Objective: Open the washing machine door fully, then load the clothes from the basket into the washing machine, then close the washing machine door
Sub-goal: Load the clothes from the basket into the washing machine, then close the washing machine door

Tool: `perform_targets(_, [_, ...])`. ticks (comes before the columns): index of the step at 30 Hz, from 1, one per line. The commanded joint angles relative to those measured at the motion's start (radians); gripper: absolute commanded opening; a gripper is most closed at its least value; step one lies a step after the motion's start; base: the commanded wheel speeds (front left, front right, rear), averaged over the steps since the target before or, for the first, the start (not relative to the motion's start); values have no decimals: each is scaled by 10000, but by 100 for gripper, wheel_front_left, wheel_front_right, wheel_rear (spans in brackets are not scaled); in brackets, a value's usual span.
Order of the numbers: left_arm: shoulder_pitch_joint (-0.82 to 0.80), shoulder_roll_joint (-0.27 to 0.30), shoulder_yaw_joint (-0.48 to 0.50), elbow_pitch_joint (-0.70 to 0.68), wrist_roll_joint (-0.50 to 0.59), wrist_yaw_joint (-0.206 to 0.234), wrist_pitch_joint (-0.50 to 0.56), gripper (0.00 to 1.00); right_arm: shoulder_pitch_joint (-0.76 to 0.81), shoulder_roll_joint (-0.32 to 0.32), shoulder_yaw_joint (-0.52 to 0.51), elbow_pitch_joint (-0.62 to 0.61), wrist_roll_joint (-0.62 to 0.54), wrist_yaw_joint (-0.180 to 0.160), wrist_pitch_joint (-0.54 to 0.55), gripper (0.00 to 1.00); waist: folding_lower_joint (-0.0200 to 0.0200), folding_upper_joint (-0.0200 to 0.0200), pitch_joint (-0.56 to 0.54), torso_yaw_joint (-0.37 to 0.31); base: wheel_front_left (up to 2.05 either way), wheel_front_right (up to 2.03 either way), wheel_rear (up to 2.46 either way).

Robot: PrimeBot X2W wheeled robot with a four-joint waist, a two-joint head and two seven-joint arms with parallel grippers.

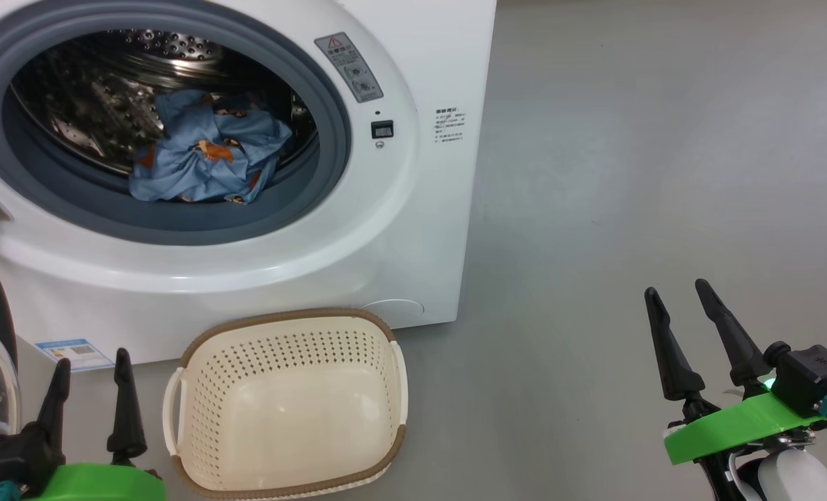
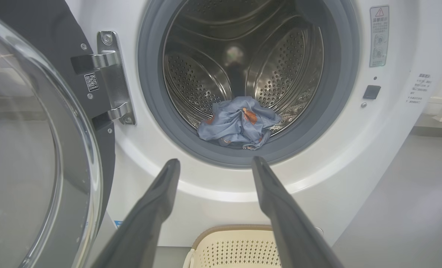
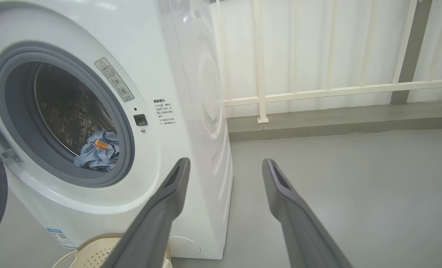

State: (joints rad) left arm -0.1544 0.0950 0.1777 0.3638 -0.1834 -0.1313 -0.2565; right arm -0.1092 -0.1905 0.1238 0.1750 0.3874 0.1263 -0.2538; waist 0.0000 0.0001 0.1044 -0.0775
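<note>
1. Leave the clothes (image 1: 205, 156) in the drum (image 2: 202, 70) of the washing machine (image 1: 386, 264), basket (image 1: 281, 348) empty below.
2. Use the left gripper (image 1: 92, 358) — jaws apart, empty, like the right gripper (image 1: 676, 289).
3. Push the washing machine door (image 2: 31, 156), swung wide left, shut.

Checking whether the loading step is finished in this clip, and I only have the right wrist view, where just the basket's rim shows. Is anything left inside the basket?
Observer: No. In the head view the basket has nothing in it; its bare cream floor shows all the way across.
Operator: Where is the left gripper?
Observer: The left gripper sits low beside the basket, on the robot's left of it. Its fingers are open and hold nothing.
Operator: How far open is the door?
Observer: The door stands swung wide open, with its bulging glass window close to the left wrist camera.
</note>
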Motion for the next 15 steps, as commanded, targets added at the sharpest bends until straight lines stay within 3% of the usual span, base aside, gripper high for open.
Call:
perform_targets(1, [-10,139,343,-279,68,6,-53,100,53,-146,128,-249,62,44,-80,100,0,-1,4,-3,0,0,0])
perform_targets(15, [-29,131,293,-276,49,6,-53,100,51,-147,99,-261,57,44,-80,100,0,-1,-4,0,0,0,0])
